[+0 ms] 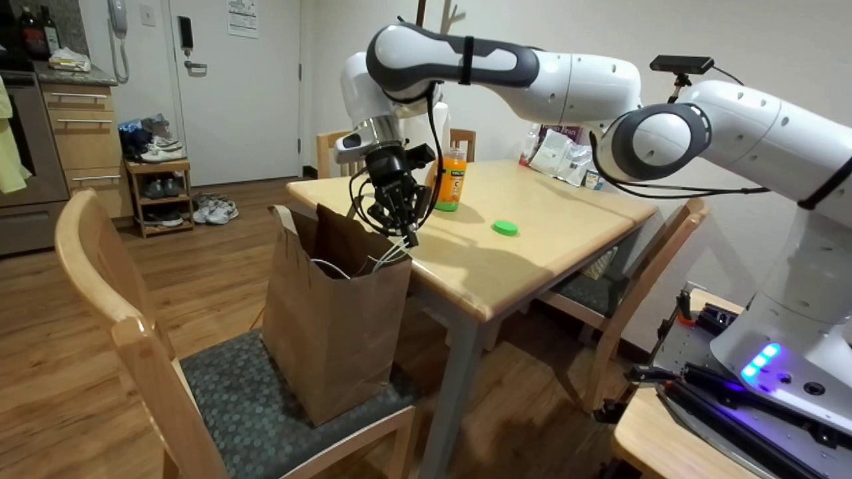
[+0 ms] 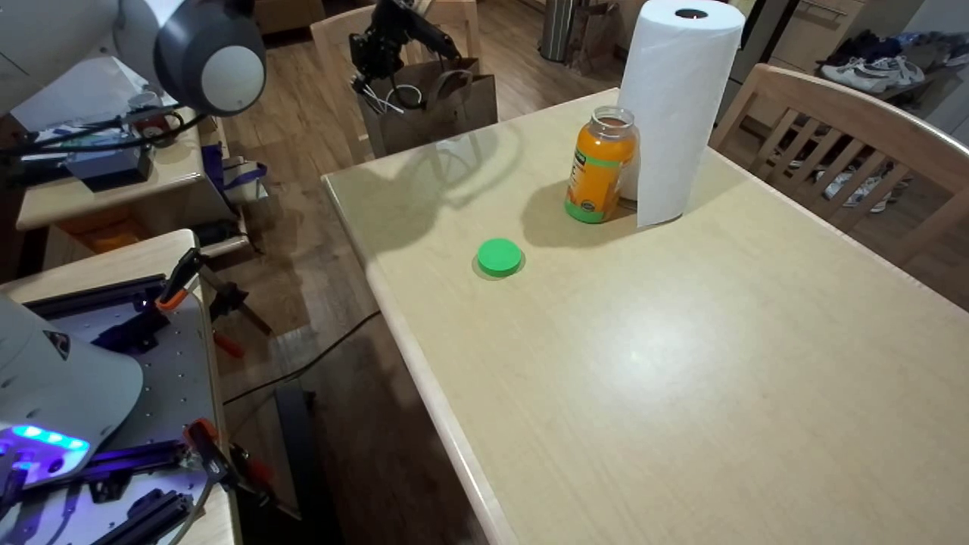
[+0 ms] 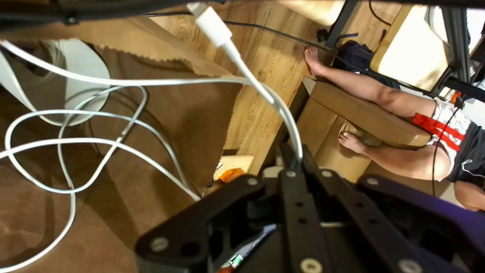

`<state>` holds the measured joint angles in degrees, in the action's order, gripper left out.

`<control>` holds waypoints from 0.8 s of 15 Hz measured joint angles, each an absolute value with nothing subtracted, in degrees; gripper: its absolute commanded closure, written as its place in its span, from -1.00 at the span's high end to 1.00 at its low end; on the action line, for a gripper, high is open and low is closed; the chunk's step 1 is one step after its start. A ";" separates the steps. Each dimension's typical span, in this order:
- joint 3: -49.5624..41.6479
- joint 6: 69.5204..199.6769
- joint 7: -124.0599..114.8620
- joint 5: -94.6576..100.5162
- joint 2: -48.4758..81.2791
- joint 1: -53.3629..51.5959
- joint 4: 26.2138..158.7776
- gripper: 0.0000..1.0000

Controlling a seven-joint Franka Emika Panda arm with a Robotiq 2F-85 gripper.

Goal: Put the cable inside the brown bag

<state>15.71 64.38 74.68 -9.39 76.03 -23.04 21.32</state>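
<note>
- Cable sat pinched in my gripper, right by an edge of the bag.
- Its loops hung into the mouth; whether the plug cleared that edge, I couldn't tell.
- I judged an inward shift due before release.

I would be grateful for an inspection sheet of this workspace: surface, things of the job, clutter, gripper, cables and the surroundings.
Surface: pale table, with glare and shadows on its top.
Job's things: brown bag stands open on a chair seat beside the table; white cable has loops at the bag's mouth.
Clutter: orange bottle with its top open, green lid, paper towel roll; packets also on the table.
Gripper: shut on the cable by the bag's rim, plug sticking out.
Cables: black cables hang beneath the arm.
Surroundings: a person's bare legs in the wrist view; shoes near a door.
</note>
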 measured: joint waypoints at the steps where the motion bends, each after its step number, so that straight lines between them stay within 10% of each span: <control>1: 15.68 65.00 75.11 -9.39 76.20 -23.00 21.29 -0.98; 12: 15.15 75.97 89.44 -8.88 76.88 -24.31 21.30 -0.98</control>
